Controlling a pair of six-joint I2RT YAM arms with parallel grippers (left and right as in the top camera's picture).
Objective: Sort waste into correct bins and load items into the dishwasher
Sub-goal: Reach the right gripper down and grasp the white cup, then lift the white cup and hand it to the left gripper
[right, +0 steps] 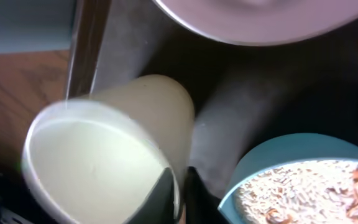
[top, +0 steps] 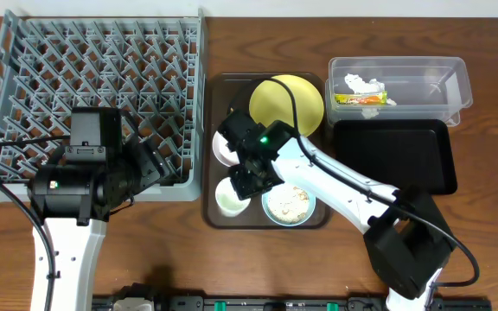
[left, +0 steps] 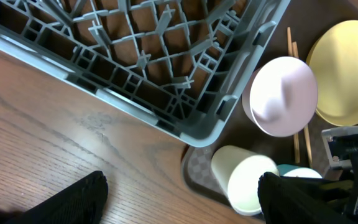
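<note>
Brown wood-grain table (top: 258, 34), pale wall along the top edge; snack wrapper (top: 361, 98) lies in clear tub (top: 443, 73) upper right, print too small to read; right gripper (right: 178, 186) pinches rim of white cup (right: 104, 155) on brown tray (top: 211, 216), centre frame; left gripper (left: 182, 202) hangs spread by grey rack (top: 93, 78).

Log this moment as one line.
right gripper: shut on small white cup rim | left gripper: open, beside dish rack | rice in light-blue bowl
</note>
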